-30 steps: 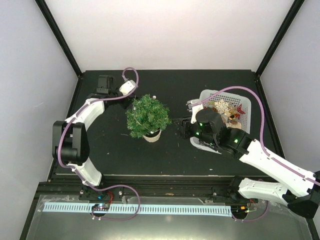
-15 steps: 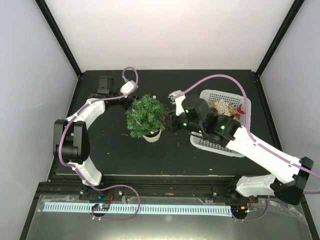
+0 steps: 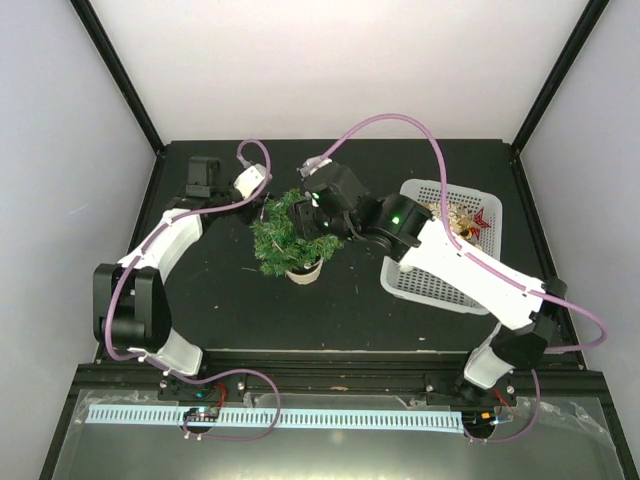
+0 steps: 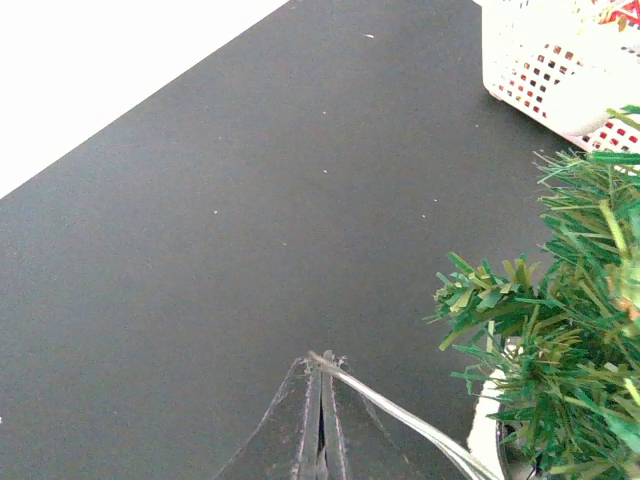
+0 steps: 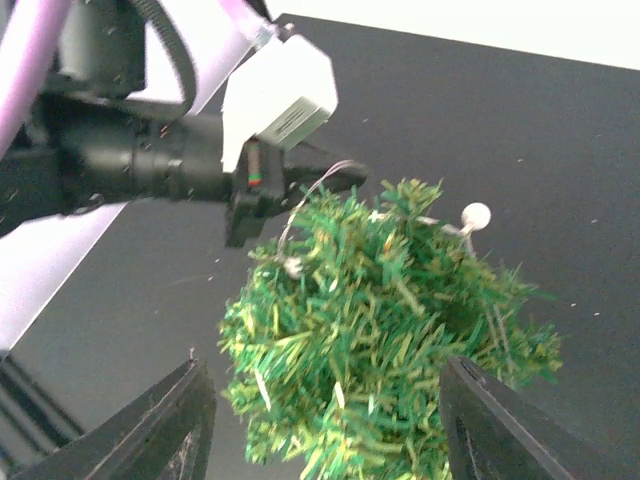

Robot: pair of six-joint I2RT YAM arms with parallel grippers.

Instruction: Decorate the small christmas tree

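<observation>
**Q:** State of the left gripper [image 4: 322, 375]?

**A:** I found it clenched on a thin wire [image 4: 400, 417]. The wire ran off to its right, toward the small christmas tree [image 3: 293, 235], which stood just beside the tips.

**Q:** And the right gripper [image 5: 322, 375]?

**A:** Released, with the jaws spread wide. I saw the tree's crown below and between them.

Surface [image 3: 200, 300]: small christmas tree [image 3: 290, 245] upright at centre. Mesh basket [image 3: 440, 285] to its right, apart, with ornaments [image 3: 470, 218] inside. Left hand [image 3: 268, 203] just behind-left of the tree, a thin wire [image 4: 400, 415] running between them. Right hand [image 3: 303, 218] above the tree's crown.
</observation>
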